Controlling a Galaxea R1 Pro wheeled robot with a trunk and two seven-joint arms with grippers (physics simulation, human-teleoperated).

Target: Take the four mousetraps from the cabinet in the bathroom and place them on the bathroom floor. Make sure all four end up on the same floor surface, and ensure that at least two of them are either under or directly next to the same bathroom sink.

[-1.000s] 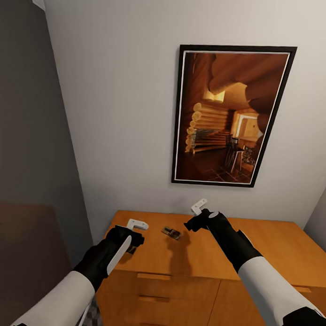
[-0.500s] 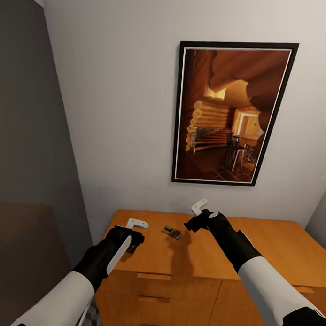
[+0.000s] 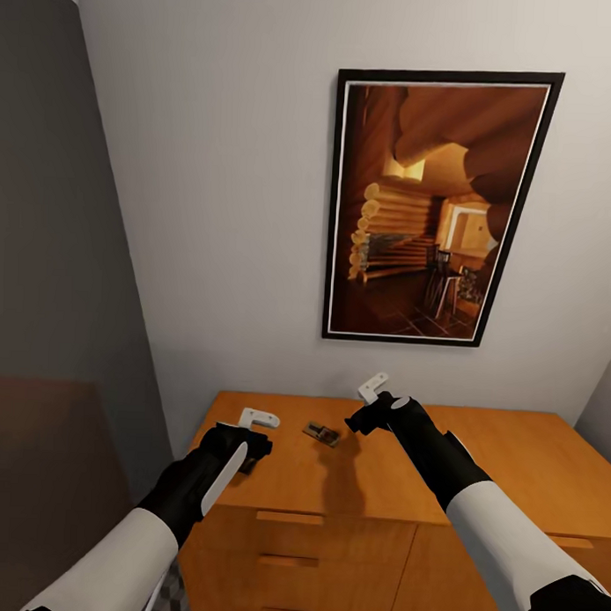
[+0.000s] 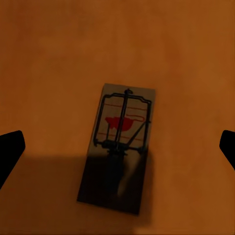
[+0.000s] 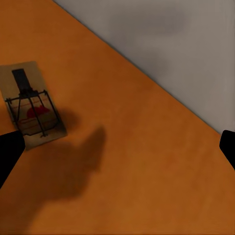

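**Both grippers poised over cabinet-top traps**

The whole upper body has moved slightly since a second ago, head camera and arms together; the traps are unchanged. One mousetrap (image 3: pixel 320 434) lies on the cabinet (image 3: pixel 511 462) between the left gripper (image 3: pixel 252 438) and right gripper (image 3: pixel 365 404). Both sets of fingers are spread, empty. Another mousetrap (image 4: pixel 121 147) lies beneath the left gripper, half shadowed.

A black-framed picture (image 3: pixel 437 209) of a log-cabin interior on the pale wall (image 3: pixel 230 206), above orange-brown wood.
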